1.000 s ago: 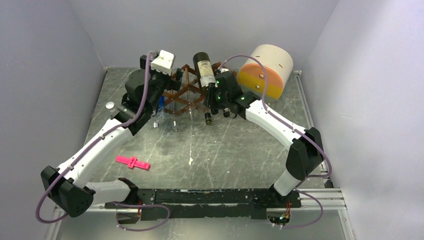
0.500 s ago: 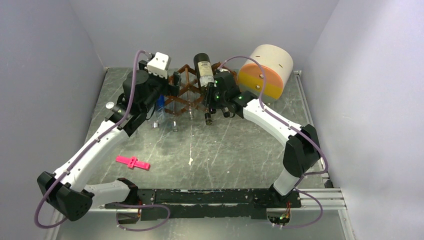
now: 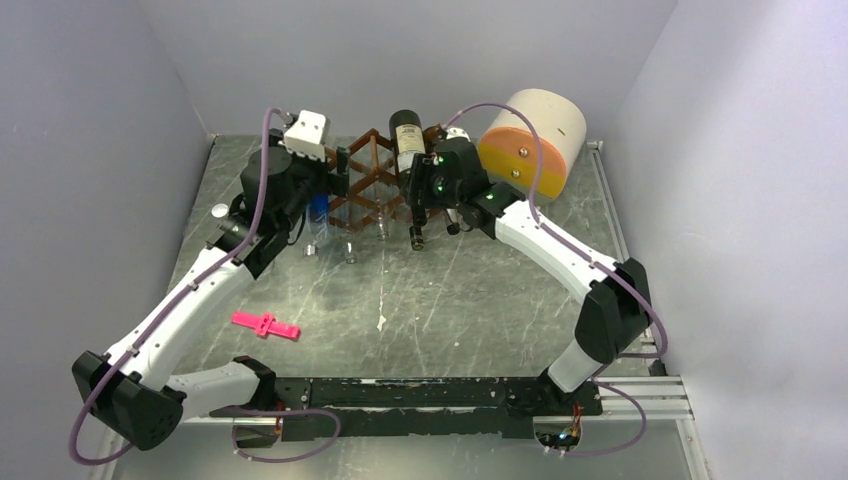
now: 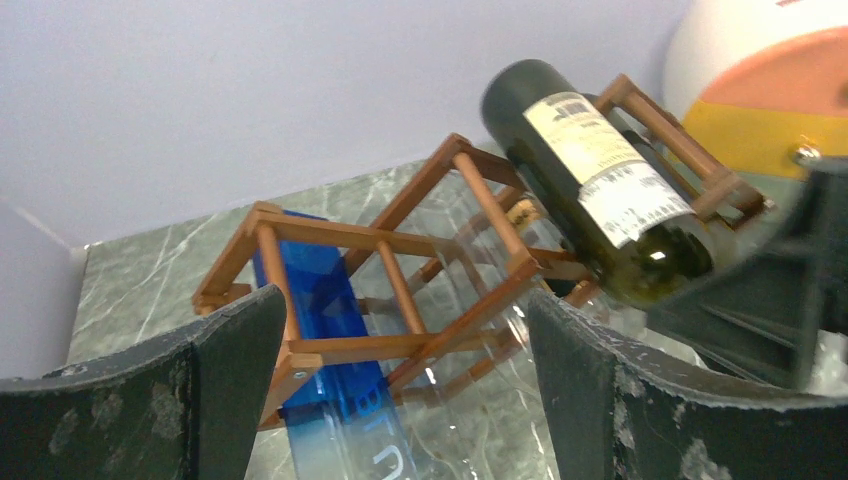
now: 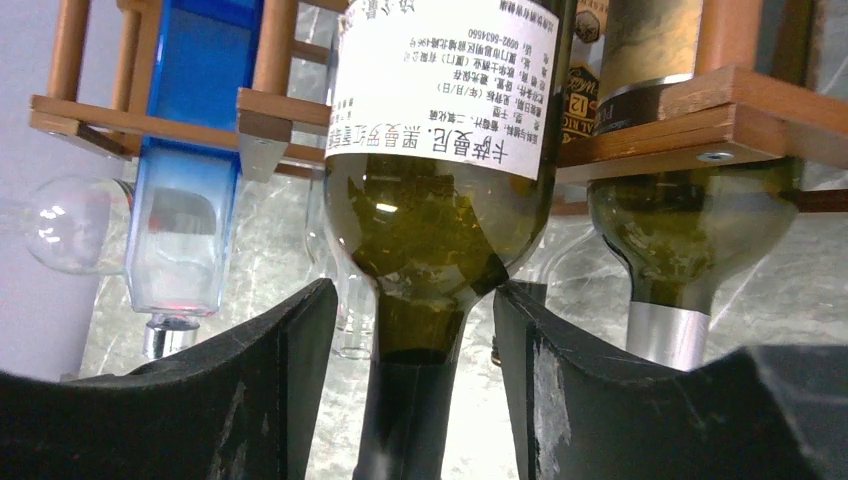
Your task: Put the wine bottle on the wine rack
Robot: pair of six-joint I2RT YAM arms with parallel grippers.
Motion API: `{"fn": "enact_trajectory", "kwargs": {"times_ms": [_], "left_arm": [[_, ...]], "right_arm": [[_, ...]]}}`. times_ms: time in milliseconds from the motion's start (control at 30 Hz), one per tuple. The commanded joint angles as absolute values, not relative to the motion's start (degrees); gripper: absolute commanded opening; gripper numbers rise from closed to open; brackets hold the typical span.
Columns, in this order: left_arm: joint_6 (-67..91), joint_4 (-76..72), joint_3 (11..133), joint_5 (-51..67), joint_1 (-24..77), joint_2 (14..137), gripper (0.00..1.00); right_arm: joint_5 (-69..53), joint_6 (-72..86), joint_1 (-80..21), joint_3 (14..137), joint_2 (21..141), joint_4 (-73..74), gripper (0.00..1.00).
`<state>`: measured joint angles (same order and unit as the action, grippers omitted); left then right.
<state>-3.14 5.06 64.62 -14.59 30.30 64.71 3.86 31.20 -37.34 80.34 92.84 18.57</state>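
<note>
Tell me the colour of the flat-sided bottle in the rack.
The bottle is translucent blue; the left wrist view shows it best.

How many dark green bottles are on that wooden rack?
2: a white-labelled one in the middle, its neck inside the right pincer; a silver-necked one beside it. More may be hidden.

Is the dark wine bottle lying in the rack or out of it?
In it: the wine bottle lies tilted on the wine rack slats, neck sloping down toward the table.
</note>
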Motion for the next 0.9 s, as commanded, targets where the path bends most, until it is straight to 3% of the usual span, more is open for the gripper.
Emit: {"fn": "enact_trajectory", "kwargs": {"times_ms": [0, 267, 467, 867], "left_arm": [[2.66, 10.16, 70.69, -19.97, 27.07, 67.73, 0.94], [9.76, 18.33, 74.95, -17.89, 14.44, 68.63, 0.94], [17.37, 21.67, 67.0, -15.04, 2.25, 63.69, 0.94], [21.49, 25.86, 57.66, -17.7, -4.08, 60.34, 0.94]], "right_arm": [[6.46, 29.73, -37.01, 79.45, 87.64, 16.81, 0.63], [9.16, 28.1, -37.05, 74.45, 76.62, 16.94, 0.66], [7.99, 27.37, -37.07, 68.25, 68.28, 14.87, 0.66], [3.69, 28.06, -37.06, 61.08, 62.31, 11.82, 0.66]]}}
